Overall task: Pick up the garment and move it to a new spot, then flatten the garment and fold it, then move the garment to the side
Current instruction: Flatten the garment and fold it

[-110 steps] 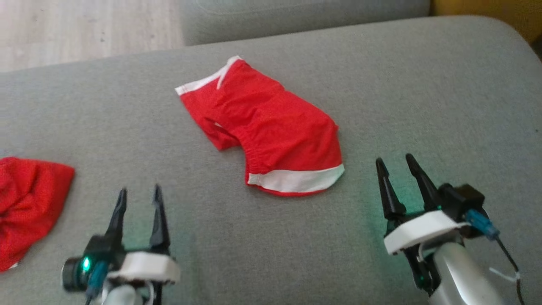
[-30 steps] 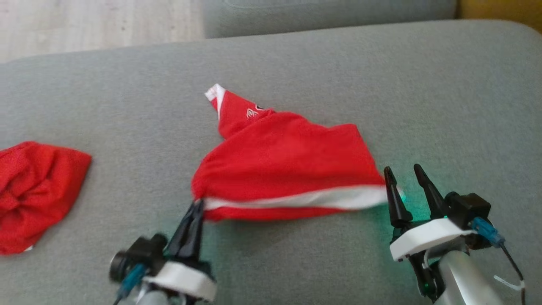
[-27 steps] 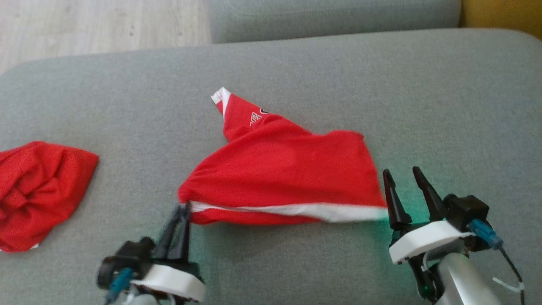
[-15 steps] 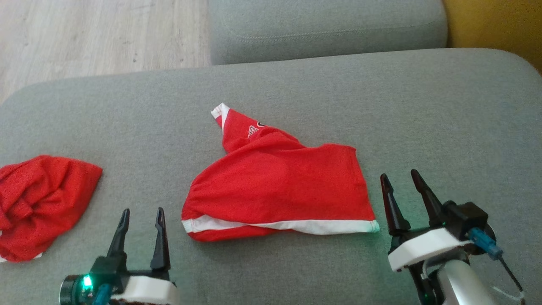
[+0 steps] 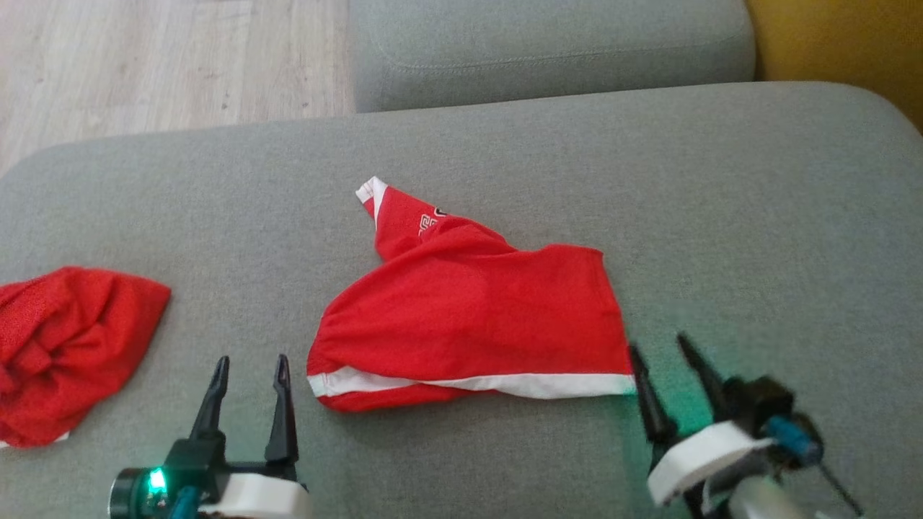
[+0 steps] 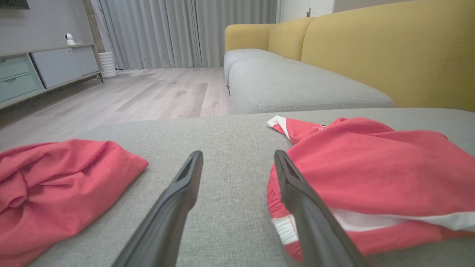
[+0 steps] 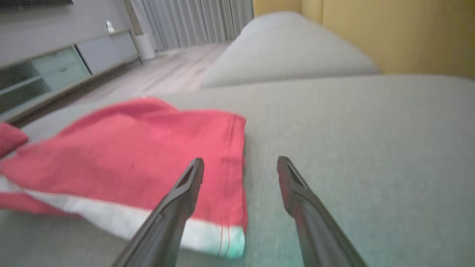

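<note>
The red white-hemmed jersey (image 5: 469, 317), lying mid-frame on the grey sofa cushion (image 5: 721, 216), is best flattened with its 2 hem corners pinched by the spread, empty left hand (image 5: 250, 360) and right hand (image 5: 657, 346).

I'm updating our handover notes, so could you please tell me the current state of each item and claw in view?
garment: lying on the gray cushion, rumpled and partly doubled over, held by neither claw.
bunched red piece: crumpled, lying apart to the left.
left claw: open, empty, near the garment's left corner.
right claw: open, empty, by the garment's right corner.
</note>
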Controlling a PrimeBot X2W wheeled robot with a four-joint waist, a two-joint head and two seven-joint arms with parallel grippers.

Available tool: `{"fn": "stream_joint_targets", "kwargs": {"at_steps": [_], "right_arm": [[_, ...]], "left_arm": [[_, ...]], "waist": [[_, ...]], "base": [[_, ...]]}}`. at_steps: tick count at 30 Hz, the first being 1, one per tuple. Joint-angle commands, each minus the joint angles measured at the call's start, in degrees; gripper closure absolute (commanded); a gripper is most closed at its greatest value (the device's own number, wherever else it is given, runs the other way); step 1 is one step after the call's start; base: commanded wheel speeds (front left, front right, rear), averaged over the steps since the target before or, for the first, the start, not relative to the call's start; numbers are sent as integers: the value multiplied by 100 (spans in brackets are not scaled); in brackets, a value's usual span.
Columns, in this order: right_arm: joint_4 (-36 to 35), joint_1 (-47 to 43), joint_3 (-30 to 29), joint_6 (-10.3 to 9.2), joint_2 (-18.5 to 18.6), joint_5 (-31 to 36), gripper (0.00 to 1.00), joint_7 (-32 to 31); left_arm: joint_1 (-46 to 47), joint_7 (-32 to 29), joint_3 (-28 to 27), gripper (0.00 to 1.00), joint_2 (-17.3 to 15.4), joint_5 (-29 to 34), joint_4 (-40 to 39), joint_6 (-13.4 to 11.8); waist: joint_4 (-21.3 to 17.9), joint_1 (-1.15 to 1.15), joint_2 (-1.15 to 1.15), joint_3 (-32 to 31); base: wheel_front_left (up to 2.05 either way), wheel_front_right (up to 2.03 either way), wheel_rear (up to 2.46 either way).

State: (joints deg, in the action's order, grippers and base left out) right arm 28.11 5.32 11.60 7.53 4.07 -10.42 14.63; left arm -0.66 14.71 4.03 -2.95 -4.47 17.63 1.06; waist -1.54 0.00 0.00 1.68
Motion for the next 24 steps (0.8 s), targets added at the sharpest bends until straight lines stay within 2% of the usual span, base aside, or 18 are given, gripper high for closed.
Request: {"fn": "stream_joint_targets", "kwargs": {"at_steps": [1, 5, 14, 15, 16, 18, 19, 24], "right_arm": [[134, 144, 237, -4, -17, 24, 0, 37], [780, 403, 358, -4, -18, -33, 0, 37], [1706, 733, 497, -4, -59, -24, 0, 32], [1836, 760, 526, -4, -61, -34, 7, 10], [1941, 788, 549, -4, -63, -57, 9, 8], [2081, 837, 582, -4, -48, -91, 6, 12], [2130, 849, 587, -4, -34, -109, 0, 15], [2231, 795, 668, -4, 35, -221, 0, 29]], "left_arm": [[91, 29, -116, 0, 2, -13, -119, 12], [116, 29, 89, 0, 5, -162, 48, 38], [213, 29, 353, 0, 6, -275, 207, 11], [221, 29, 359, 0, 6, -285, 216, 8], [227, 29, 363, 0, 6, -295, 222, 6], [235, 29, 367, 0, 6, -317, 227, -2], [237, 29, 368, 0, 7, -329, 225, -7], [226, 29, 397, 0, 7, -387, 210, -27]], "waist": [[48, 0, 0, 71], [140, 0, 0, 196], [273, 0, 0, 283], [278, 0, 0, 288], [280, 0, 0, 293], [276, 0, 0, 305], [271, 0, 0, 310], [228, 0, 0, 333]], "base": [[0, 0, 0], [0, 0, 0], [0, 0, 0], [0, 0, 0], [0, 0, 0], [0, 0, 0], [0, 0, 0], [0, 0, 0]]}}
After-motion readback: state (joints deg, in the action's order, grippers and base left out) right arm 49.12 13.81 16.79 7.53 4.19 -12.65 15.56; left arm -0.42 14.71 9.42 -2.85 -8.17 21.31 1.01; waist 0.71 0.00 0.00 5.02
